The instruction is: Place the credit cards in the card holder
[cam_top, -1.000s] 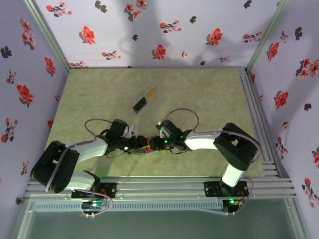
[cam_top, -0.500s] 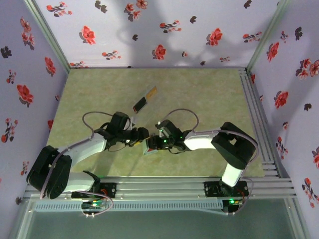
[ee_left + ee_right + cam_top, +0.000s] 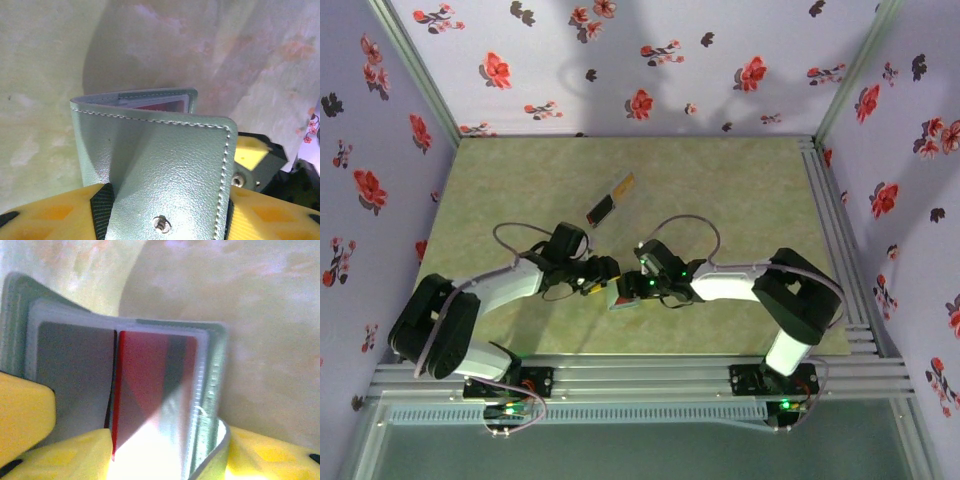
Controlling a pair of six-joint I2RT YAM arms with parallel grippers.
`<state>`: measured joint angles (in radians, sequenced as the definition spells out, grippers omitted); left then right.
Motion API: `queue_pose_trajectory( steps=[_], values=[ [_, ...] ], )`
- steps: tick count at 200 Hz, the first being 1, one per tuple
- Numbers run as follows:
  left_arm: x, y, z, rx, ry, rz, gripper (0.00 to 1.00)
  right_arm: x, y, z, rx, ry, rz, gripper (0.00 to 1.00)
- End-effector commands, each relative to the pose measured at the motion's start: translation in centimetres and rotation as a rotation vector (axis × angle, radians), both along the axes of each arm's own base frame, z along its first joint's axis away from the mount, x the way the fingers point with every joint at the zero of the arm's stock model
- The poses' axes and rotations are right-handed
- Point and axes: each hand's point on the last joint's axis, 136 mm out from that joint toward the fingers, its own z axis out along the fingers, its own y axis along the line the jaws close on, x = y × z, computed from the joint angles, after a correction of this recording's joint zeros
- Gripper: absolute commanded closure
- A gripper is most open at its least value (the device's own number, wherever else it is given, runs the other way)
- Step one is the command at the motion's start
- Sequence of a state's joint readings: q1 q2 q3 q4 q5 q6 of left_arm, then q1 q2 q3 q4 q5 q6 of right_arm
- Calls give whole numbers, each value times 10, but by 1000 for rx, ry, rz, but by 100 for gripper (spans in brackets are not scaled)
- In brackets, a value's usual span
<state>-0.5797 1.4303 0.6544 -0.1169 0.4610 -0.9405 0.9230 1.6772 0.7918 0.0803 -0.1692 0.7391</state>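
Where the two arms meet near the front of the bench (image 3: 750,200), the card holder (image 3: 622,300) sits between the left hand (image 3: 603,277) and the right hand (image 3: 629,288), close against both.

From the left wrist, we see the grey-teal holder (image 3: 165,165) half folded, its stitched outer flap rising between our yellow fingers (image 3: 45,215). The flap's two edges meet the fingers on either side. The left hand (image 3: 160,222) stands partly apart around that flap, and we cannot tell whether it presses on it or merely flanks it. A sliver of a red card (image 3: 160,106) shows inside the fold.

From the right wrist, the holder (image 3: 215,365) faces us opened, with the red card (image 3: 150,370) tucked in its clear pocket beside a dark grey panel (image 3: 75,370). The right hand (image 3: 150,457) has its fingers (image 3: 25,410) spread to either side of the holder's lower edge. Whether they grip it we cannot tell.

Well apart, farther back on the bench, a dark card (image 3: 601,209) and a yellow card (image 3: 623,185) lie end to end.
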Motion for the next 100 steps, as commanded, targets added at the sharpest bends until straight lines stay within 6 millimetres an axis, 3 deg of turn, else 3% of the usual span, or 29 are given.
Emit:
queue_pose_trajectory(
  steps=[1,39,100],
  values=[
    [-5,4,-8,55,32,-8,41,11,-20,6,-79,-73,-53,41],
    [-6,5,-11,67,39,-19,39,12,-34,13,-109,-106,-61,46],
    [-7,-10,-5,80,41,-89,36,18,-45,20,-98,-109,-70,76]
  ],
)
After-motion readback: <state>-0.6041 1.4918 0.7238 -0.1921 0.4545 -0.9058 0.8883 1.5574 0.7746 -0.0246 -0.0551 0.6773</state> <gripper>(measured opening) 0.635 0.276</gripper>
